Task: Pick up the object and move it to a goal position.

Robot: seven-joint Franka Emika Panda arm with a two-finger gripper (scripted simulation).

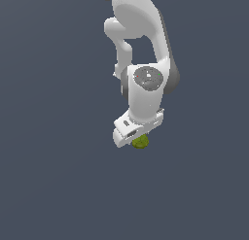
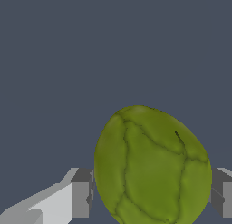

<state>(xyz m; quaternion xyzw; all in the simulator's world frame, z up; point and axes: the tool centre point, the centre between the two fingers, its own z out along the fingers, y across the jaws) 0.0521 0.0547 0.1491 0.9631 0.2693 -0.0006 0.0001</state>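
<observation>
The object (image 2: 152, 166) is an olive-green, veined, rounded lump that fills much of the wrist view. It sits between my two fingers (image 2: 81, 193), and both grey pads touch its sides. My gripper (image 2: 152, 193) is shut on the object. In the exterior view the object (image 1: 141, 143) peeks out as a small green blob just beneath the white hand, a little toward the exterior view's right. The gripper (image 1: 136, 137) points down, and its fingertips are mostly hidden by the hand there.
A plain dark grey-blue surface (image 1: 53, 176) lies all around. The white arm (image 1: 141, 35) rises from the hand to the upper edge of the exterior view.
</observation>
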